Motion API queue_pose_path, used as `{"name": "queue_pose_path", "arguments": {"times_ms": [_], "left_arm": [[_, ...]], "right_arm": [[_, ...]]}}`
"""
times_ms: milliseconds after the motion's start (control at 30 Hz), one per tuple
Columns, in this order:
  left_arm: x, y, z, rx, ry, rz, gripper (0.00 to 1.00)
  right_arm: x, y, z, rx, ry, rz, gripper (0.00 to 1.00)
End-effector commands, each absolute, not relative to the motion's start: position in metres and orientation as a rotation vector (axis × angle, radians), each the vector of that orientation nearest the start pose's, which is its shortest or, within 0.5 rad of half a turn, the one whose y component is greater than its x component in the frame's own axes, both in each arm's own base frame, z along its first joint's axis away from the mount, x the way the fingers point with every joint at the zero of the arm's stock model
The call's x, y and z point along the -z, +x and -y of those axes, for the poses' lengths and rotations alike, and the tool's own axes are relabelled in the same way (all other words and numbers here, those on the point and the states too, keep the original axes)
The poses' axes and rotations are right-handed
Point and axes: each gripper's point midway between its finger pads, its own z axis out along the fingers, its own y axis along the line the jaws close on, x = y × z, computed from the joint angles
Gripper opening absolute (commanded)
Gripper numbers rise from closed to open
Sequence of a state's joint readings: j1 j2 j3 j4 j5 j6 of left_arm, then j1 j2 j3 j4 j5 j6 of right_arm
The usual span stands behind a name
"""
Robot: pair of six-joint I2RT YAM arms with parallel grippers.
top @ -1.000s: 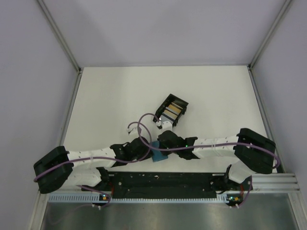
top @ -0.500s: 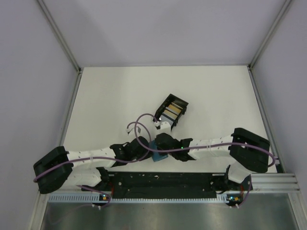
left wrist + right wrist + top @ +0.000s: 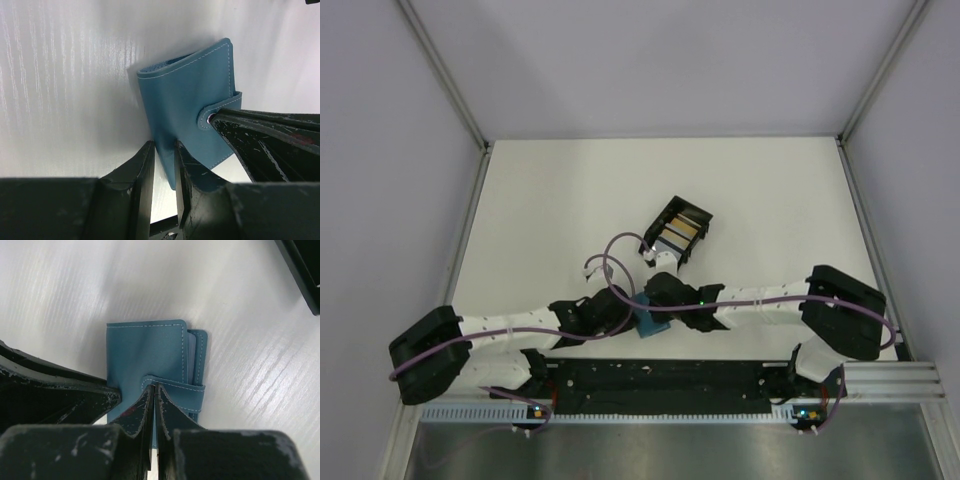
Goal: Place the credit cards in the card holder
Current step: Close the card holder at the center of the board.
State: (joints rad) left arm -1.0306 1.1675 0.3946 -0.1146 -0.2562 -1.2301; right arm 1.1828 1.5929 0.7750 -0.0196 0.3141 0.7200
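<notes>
Wallet (image 3: 190, 90) on table (image 3: 540, 200) by bases, edge being clamped in narrow-set L end effector (image 3: 164, 147). R end effector (image 3: 155, 387) closed tight, empty, tips being set at snap tab (image 3: 175, 386). Likely light, soft; grip by edges.

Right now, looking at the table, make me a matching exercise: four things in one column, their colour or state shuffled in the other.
1. card holder
2. black tray
3. left gripper
4. right gripper

A. fingers together, tips at the snap strap
B. holds the credit cards
C. teal, folded shut
D. clamps the card holder by its edge

Pairs: 1-C, 2-B, 3-D, 4-A
</notes>
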Motion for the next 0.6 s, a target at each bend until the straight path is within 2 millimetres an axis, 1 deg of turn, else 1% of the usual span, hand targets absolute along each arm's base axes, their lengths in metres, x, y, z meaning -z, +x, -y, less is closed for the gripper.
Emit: {"name": "queue_pose_path", "arguments": {"times_ms": [0,133,200,333,433,567], "left_arm": [[-0.034,0.162,0.239,0.671,-0.361,-2.460,0.27],[-0.041,0.165,0.239,0.681,-0.344,-2.433,0.27],[-0.045,0.166,0.240,0.689,-0.334,-2.421,0.28],[-0.049,0.168,0.238,0.680,-0.320,-2.405,0.30],[-0.051,0.170,0.238,0.668,-0.307,-2.399,0.30],[-0.052,0.171,0.241,0.671,-0.291,-2.396,0.32]], "right_arm": [[-0.004,0.123,-0.301,-0.448,-0.595,-2.612,0.00],[-0.041,0.145,-0.315,-0.537,-0.554,-2.502,0.00],[-0.056,0.154,-0.321,-0.571,-0.544,-2.458,0.00],[-0.076,0.169,-0.322,-0.579,-0.514,-2.393,0.00],[-0.080,0.176,-0.322,-0.593,-0.502,-2.384,0.00],[-0.073,0.176,-0.329,-0.612,-0.523,-2.405,0.00]]}}
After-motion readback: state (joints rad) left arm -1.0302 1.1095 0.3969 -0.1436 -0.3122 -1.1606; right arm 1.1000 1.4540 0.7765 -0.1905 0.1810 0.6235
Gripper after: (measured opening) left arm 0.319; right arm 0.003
